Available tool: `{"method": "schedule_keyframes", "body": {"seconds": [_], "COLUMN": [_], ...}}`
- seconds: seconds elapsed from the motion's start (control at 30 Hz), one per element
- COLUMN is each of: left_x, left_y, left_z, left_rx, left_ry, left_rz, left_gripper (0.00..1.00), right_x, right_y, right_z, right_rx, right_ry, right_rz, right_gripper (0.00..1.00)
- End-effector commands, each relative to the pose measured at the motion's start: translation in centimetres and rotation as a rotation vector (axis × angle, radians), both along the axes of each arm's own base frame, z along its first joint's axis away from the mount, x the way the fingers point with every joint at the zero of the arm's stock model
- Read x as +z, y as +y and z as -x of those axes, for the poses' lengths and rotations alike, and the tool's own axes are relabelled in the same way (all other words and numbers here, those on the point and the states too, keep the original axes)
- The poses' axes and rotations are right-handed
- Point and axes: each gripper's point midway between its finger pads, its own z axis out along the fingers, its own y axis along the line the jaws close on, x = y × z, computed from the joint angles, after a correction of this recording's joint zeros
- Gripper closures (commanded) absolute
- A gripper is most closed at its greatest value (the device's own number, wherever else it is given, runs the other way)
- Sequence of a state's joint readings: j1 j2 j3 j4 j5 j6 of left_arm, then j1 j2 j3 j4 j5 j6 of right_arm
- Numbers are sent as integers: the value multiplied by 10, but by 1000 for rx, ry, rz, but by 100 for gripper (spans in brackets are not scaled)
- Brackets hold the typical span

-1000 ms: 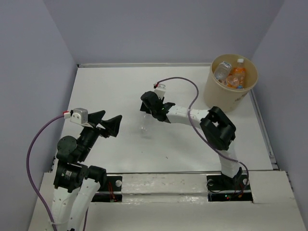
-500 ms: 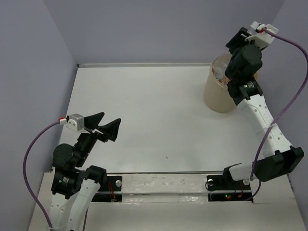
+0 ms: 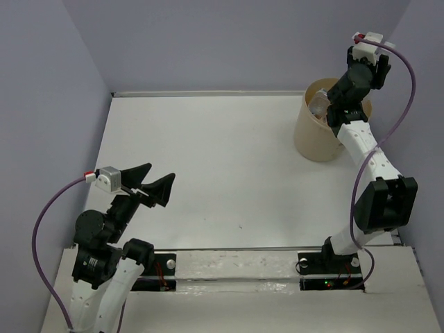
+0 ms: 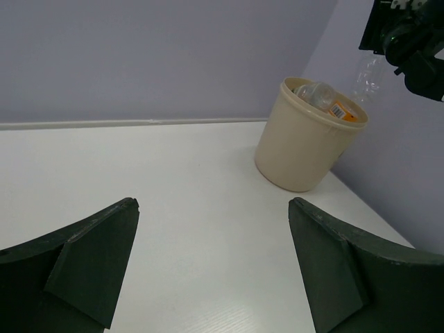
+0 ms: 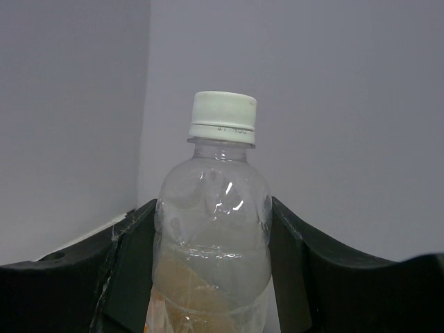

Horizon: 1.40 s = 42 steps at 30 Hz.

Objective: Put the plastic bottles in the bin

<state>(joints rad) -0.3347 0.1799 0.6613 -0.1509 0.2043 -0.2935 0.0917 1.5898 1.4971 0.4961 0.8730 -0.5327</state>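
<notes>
The tan bin (image 3: 316,142) stands at the table's far right corner, and a clear bottle (image 3: 320,102) shows inside it. In the left wrist view the bin (image 4: 298,156) holds a clear bottle (image 4: 316,91) and one with an orange label (image 4: 340,109). My right gripper (image 5: 211,208) is shut on a clear plastic bottle (image 5: 211,236) with a white cap, cap pointing up. It hangs raised over the bin's far right rim (image 4: 368,73). My left gripper (image 3: 158,175) is open with nothing in it, low at the near left (image 4: 213,205).
Purple-grey walls close in the white table (image 3: 222,152) at the back and both sides. The right arm (image 3: 368,152) rises along the table's right edge beside the bin.
The right arm has carried the clear bottle from the table's middle up to above the bin, then turned its wrist there. The left arm has barely shifted.
</notes>
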Motion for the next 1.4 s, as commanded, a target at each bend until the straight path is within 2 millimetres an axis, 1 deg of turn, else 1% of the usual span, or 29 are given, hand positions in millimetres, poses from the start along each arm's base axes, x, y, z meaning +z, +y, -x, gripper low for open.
{"method": "schedule_keyframes", "body": {"seconds": [0.0, 0.07, 0.1, 0.17, 0.2, 0.27, 0.4, 0.5, 0.53, 0.7, 0.77, 0.87, 0.97, 1.0, 1.03, 1.07, 1.13, 1.2, 1.23, 1.27, 1.33, 1.37], "left_x": [9, 10, 10, 9, 9, 9, 9, 10, 9, 8, 9, 8, 6, 6, 6, 5, 4, 2, 2, 2, 0, 0], "left_y": [0, 0, 0, 0, 0, 0, 1, 1, 1, 1, 1, 0, 0, 0, 0, 0, -1, -1, -1, -1, -1, 0], "left_z": [4, 4, 4, 3, 3, 3, 2, 3, 2, 2, 2, 0, -1, -2, -2, -3, -4, -6, -6, -7, -9, -10], "left_rx": [-4, -6, -4, -4, -4, -3, 3, 2, 3, 3, 3, 2, 3, 6, 5, 5, 5, 6, 7, 8, 10, 16], "left_ry": [-42, -43, -42, -39, -40, -38, -36, -38, -36, -33, -34, -29, -23, -21, -20, -16, -11, -3, 0, 3, 8, 10], "left_rz": [8, 8, 10, 9, 8, 7, 10, 8, 8, 9, 9, 5, 4, 3, 4, 1, -1, -3, -2, -5, -5, -5], "left_gripper": [1, 1, 1, 1, 1, 1, 1, 1, 1, 1, 1, 1, 1, 1, 1, 1, 1, 1, 1, 1, 1, 1], "right_x": [10, -1, -13, -21, -31, -33, -45, -64, -76, -107, -113, -115, -116, -107, -109, -106, -100, -94, -91, -85, -81, -76], "right_y": [-6, -6, -5, -4, -8, -6, -1, 2, 3, 2, 3, 1, 4, 6, 7, 9, 10, 13, 13, 13, 14, 14], "right_z": [6, 1, -5, -10, -14, -18, -29, -38, -42, -46, -47, -44, -42, -37, -35, -34, -28, -25, -22, -15, -9, -2], "right_rx": [-48, -56, -58, -52, -60, -47, -9, 16, 21, 20, 29, 18, 45, 64, 76, 93, 104, 124, 126, 130, 140, 143], "right_ry": [-16, 8, 37, 50, 82, 79, 103, 149, 170, 198, 203, 177, 147, 98, 103, 69, 58, 30, 19, 1, -30, -35], "right_rz": [77, 86, 94, 103, 121, 147, 182, 200, 202, 169, 158, 104, 33, -5, -21, -58, -85, -125, -135, -148, -189, -211], "right_gripper": [52, 52, 52, 51, 51, 50, 48, 47, 47, 46, 46, 45, 36, 29, 25, 18, 12, 8, 8, 7, 4, 2]}}
